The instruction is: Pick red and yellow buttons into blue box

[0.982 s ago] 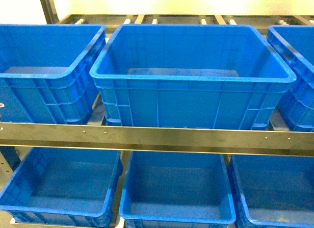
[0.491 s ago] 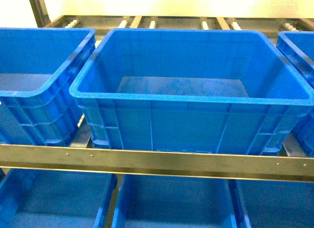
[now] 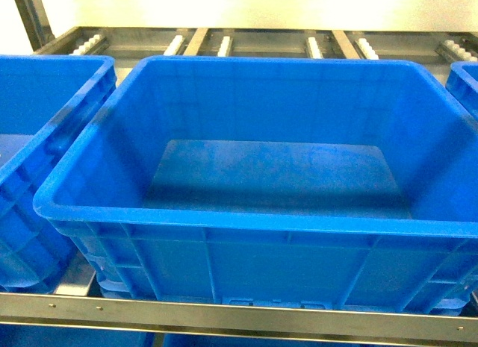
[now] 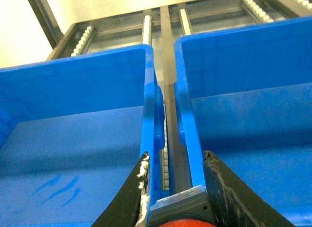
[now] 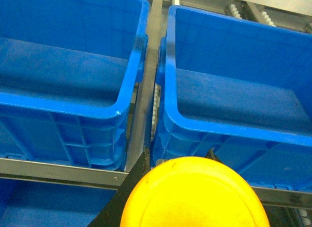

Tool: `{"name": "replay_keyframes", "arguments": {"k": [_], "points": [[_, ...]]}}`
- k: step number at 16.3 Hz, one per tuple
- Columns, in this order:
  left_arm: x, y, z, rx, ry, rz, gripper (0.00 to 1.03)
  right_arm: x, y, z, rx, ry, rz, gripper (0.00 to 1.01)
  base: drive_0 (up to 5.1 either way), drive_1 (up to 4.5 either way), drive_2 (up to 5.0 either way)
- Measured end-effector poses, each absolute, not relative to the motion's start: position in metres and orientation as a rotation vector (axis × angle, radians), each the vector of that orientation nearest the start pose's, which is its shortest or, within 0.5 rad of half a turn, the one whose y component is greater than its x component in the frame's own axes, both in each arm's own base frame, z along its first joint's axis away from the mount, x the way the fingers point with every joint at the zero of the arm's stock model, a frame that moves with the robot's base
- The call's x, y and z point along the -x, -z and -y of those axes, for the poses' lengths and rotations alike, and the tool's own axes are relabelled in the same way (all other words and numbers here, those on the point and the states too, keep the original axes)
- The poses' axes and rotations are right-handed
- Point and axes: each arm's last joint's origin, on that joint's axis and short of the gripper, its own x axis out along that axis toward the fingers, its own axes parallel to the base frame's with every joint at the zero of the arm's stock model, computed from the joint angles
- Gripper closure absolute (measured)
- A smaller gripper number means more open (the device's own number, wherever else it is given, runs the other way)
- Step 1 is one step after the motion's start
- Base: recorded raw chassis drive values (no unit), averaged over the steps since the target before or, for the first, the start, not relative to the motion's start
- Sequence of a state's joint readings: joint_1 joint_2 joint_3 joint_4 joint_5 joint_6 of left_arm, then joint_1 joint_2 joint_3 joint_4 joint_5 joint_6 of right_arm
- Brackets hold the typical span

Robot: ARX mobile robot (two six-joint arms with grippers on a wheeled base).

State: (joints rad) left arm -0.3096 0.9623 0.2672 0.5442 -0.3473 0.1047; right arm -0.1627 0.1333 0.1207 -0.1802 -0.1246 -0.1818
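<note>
Left tool (image 4: pixel 176 188): dark fingers clamped on the red button (image 4: pixel 179 222); only a sliver of red cap shows at the bottom edge, with the button's grey-and-clear base wedged between the fingers.
Left tool position: hanging above the gap between two crates, the fingertips over the two facing rims.
Right tool (image 5: pixel 178 154): closed around the yellow button (image 5: pixel 194 195), whose broad yellow cap hides nearly all of the fingers; just two dark tips peek out above it.
Right tool position: in front of the shelf rail (image 5: pixel 63 172), low, level with the gap between two crates.
Blue box (image 3: pixel 261 220): large and deep, filling the head view, standing on the upper shelf; its floor is bare blue plastic.
Buttons against the box: both are held outside it, none lying inside.
Neighbouring crate (image 3: pixel 45 138): just beside the box on the left, rims nearly touching.
Roller tracks (image 3: pixel 224 42): white wheels in metal channels running behind the crates.
</note>
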Motion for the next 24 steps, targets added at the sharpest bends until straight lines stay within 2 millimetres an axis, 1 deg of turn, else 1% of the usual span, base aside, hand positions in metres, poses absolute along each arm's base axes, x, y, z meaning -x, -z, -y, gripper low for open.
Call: {"name": "replay_keyframes", "arguments": {"k": [4, 5, 6, 8, 10, 14, 15, 17, 19, 20, 22, 23, 24], "points": [[-0.183, -0.195, 0.048, -0.154, -0.03, -0.148, 0.75, -0.098, -0.177, 0.012, 0.157, 0.016, -0.197, 0.75, -0.1, 4.16, -4.4], [-0.183, -0.195, 0.048, -0.154, -0.03, -0.148, 0.75, -0.099, -0.178, 0.009, 0.166, 0.005, -0.193, 0.75, -0.1, 4.16, -4.4], [-0.183, -0.195, 0.048, -0.154, -0.03, -0.148, 0.75, -0.104, -0.185, 0.004, 0.182, -0.035, -0.162, 0.75, 0.0, 0.0, 0.0], [-0.183, -0.195, 0.048, -0.154, -0.03, -0.148, 0.75, -0.12, -0.207, -0.006, 0.196, -0.077, -0.104, 0.75, 0.0, 0.0, 0.0], [-0.183, -0.195, 0.048, -0.154, -0.03, -0.148, 0.75, -0.143, -0.225, -0.017, 0.2, -0.126, -0.076, 0.75, 0.0, 0.0, 0.0], [-0.183, -0.195, 0.048, -0.155, -0.03, -0.149, 0.75, -0.164, -0.231, -0.027, 0.208, -0.166, -0.075, 0.75, 0.0, 0.0, 0.0], [-0.183, -0.195, 0.048, -0.154, -0.03, -0.148, 0.75, -0.179, -0.232, -0.032, 0.216, -0.189, -0.084, 0.75, 0.0, 0.0, 0.0], [-0.183, -0.195, 0.048, -0.154, -0.03, -0.148, 0.75, -0.211, -0.225, -0.043, 0.229, -0.236, -0.144, 0.75, 0.0, 0.0, 0.0], [-0.183, -0.195, 0.048, -0.154, -0.03, -0.148, 0.75, -0.24, -0.215, -0.058, 0.239, -0.277, -0.21, 0.75, 0.0, 0.0, 0.0], [-0.183, -0.195, 0.048, -0.154, -0.03, -0.148, 0.75, -0.255, -0.204, -0.068, 0.246, -0.313, -0.268, 0.75, 0.0, 0.0, 0.0], [-0.183, -0.195, 0.048, -0.154, -0.03, -0.148, 0.75, -0.276, -0.182, -0.082, 0.262, -0.36, -0.389, 0.75, 0.0, 0.0, 0.0], [-0.183, -0.195, 0.048, -0.154, -0.03, -0.148, 0.75, -0.289, -0.168, -0.089, 0.263, -0.373, -0.45, 0.75, 0.0, 0.0, 0.0], [-0.183, -0.195, 0.048, -0.154, -0.03, -0.148, 0.75, -0.3, -0.158, -0.091, 0.251, -0.371, -0.47, 0.75, 0.0, 0.0, 0.0]]}}
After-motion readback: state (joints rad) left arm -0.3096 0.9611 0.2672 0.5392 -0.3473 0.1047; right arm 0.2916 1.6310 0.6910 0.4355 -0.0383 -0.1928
